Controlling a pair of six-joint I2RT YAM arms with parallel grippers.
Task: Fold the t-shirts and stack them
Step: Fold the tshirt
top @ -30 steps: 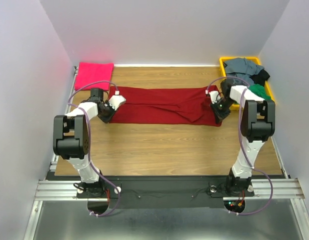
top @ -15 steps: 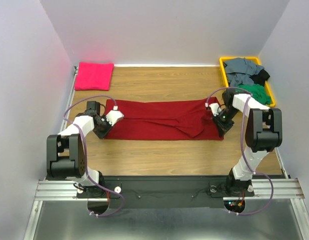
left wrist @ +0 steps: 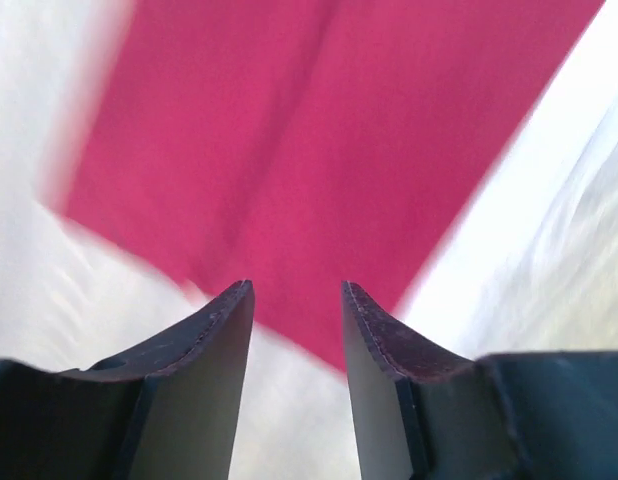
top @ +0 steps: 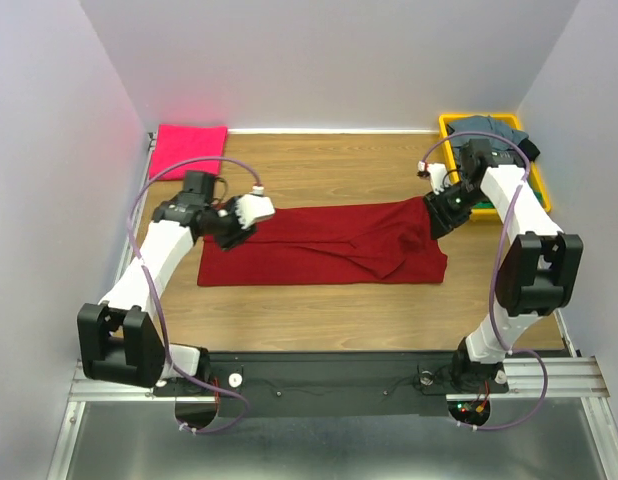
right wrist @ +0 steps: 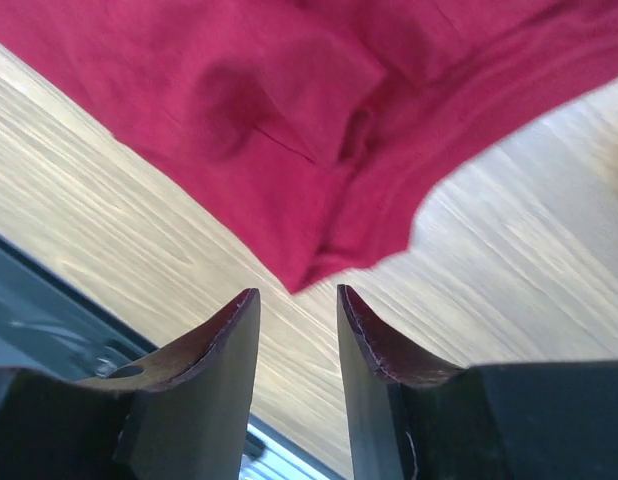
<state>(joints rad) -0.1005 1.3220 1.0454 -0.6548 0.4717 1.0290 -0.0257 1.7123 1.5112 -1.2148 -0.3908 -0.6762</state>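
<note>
the dark crimson t-shirt (top: 324,245) lies flat as a long folded band across the middle of the wooden table (top: 319,300), its right end rumpled into a few creases. the left gripper (top: 253,209) hangs over the band's upper left corner. in its wrist view its jaws stand apart with nothing between them and blurred red cloth below. the right gripper (top: 436,218) sits over the upper right end of the shirt, jaws likewise parted and empty, with the hem's corner just beyond the fingertips (right wrist: 239,310). a folded hot-pink t-shirt (top: 187,150) rests in the upper left corner. the yellow bin (top: 445,128) at upper right holds a heap of grey shirts (top: 489,126).
</note>
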